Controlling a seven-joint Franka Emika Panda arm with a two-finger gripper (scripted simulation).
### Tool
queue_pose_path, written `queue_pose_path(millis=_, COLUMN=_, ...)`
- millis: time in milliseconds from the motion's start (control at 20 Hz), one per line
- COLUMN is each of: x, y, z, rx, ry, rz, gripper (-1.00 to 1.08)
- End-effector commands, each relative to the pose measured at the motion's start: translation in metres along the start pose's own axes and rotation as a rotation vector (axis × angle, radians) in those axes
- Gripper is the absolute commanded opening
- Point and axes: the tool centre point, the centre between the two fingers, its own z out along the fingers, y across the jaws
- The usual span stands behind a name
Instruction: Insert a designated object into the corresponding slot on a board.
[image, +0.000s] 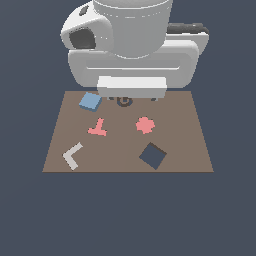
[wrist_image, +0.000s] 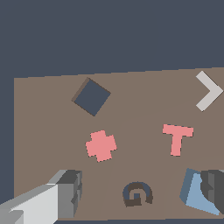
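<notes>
Light-blue square block (image: 90, 101), small, flat and matte, lies on the flat brown rectangular board (image: 185, 135) near its far corner on the exterior view's left, just beside the arm's white bulk, which hides the gripper in this view. The dark navy square slot (image: 152, 155), turned like a diamond, sits well apart from it, toward the near edge on the exterior view's right, with a pink T-shaped piece (image: 98, 128), a pink plus-shaped piece (image: 145, 124) and a pale grey L-shaped piece (image: 73, 155) scattered between and around. In the wrist view the gripper (wrist_image: 142, 194) hangs over the board with its two grey fingers (wrist_image: 68, 192) spread wide and nothing between them; one finger overlaps the blue block's edge (whether it touches I cannot tell), and a small dark spiral mark (wrist_image: 137, 194) lies below the gap. My reading is that the approach is in hand and the grasp is not yet made: next, centre the jaws over the block, descend, close, then carry it and turn it to match the slot.
</notes>
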Motion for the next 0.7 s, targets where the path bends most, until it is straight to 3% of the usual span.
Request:
queue_pose_path(millis=0, x=0.000, y=0.000, z=0.000, rx=0.000, ry=0.000, rz=0.000, gripper=1.00)
queue_pose_path(millis=350, x=-0.008, y=0.015, z=0.012, rx=-0.003, ry=-0.003, rz=0.026, gripper=1.00)
queue_pose_path(millis=650, x=-0.028, y=0.051, z=0.041, rx=-0.012, ry=-0.011, rz=0.092, gripper=1.00)
